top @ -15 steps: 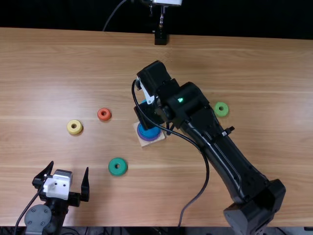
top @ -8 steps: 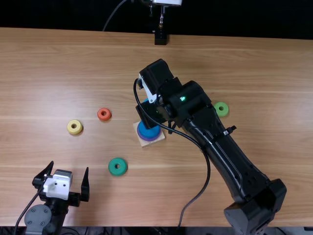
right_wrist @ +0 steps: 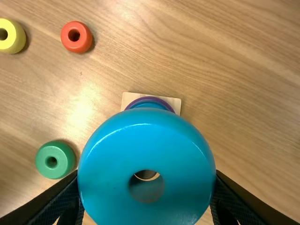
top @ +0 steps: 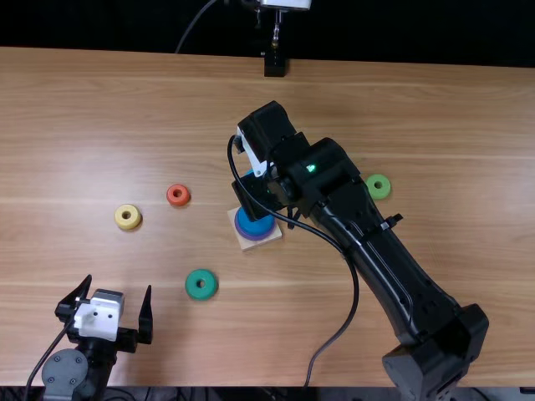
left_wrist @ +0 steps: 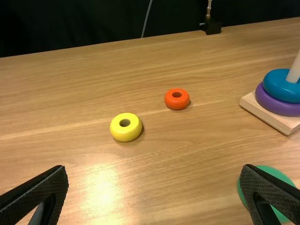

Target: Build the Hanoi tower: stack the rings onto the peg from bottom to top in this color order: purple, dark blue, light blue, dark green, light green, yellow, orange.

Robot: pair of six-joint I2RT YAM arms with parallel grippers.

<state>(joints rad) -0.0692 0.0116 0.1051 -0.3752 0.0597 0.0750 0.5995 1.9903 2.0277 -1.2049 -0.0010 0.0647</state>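
My right gripper (top: 253, 199) is over the wooden base (top: 257, 243), on which the dark blue ring (top: 254, 225) rests atop the purple ring (top: 251, 236). In the right wrist view, that gripper (right_wrist: 147, 187) is shut on the light blue ring (right_wrist: 145, 154), held above the stack; the peg (left_wrist: 294, 70) rises from the base in the left wrist view. The left gripper (top: 119, 292) stands open at the near left, and its own view shows the gripper (left_wrist: 157, 176) with nothing between its fingers. The dark green ring (top: 201, 284) lies flat on the table.
The yellow ring (top: 128, 217) and orange ring (top: 178, 195) lie left of the base. Right of the base, close beside the right arm, lies the light green ring (top: 378, 186). A black stand (top: 275, 63) is at the table's far edge.
The right gripper has shifted very slightly to the right in the top view over the last second, with the left arm and the rings on the table unmoved.
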